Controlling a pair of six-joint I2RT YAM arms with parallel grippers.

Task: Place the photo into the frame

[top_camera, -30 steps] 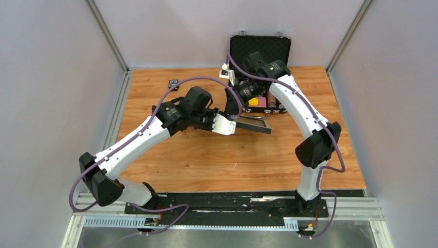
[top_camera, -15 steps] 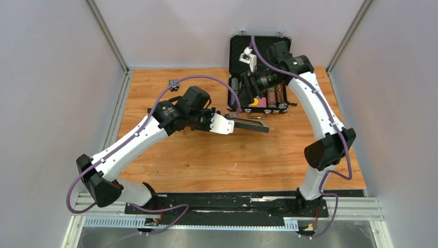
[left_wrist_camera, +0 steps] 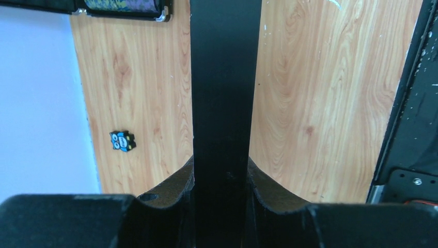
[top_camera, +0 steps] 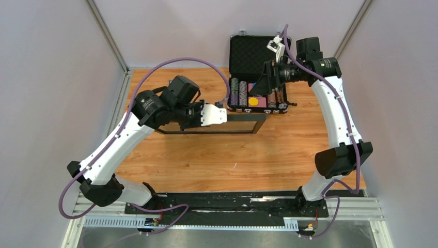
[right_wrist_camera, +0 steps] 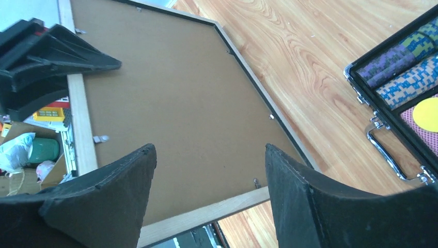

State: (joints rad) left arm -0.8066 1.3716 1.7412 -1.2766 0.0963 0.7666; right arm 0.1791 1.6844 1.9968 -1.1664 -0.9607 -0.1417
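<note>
Left claw (left_wrist_camera: 221, 168) is clamped on the black rail of the frame (right_wrist_camera: 78, 119), lifted over the tabletop (top_camera: 217, 160) w/ brown back facing sideways, right claw (right_wrist_camera: 209, 155) open & empty; we should hold it level, and the photo we cannot see.

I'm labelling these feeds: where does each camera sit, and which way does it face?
Top external: above and behind the bases, looking down on the table; left arm and right arm show whole.
Left wrist: on the left arm, looking along a rail of the frame clamped in the left gripper; fingers show.
Right wrist: looks down between the fingers of the open right gripper at the backing panel.
Shared: all show the frame and chip case.
</note>
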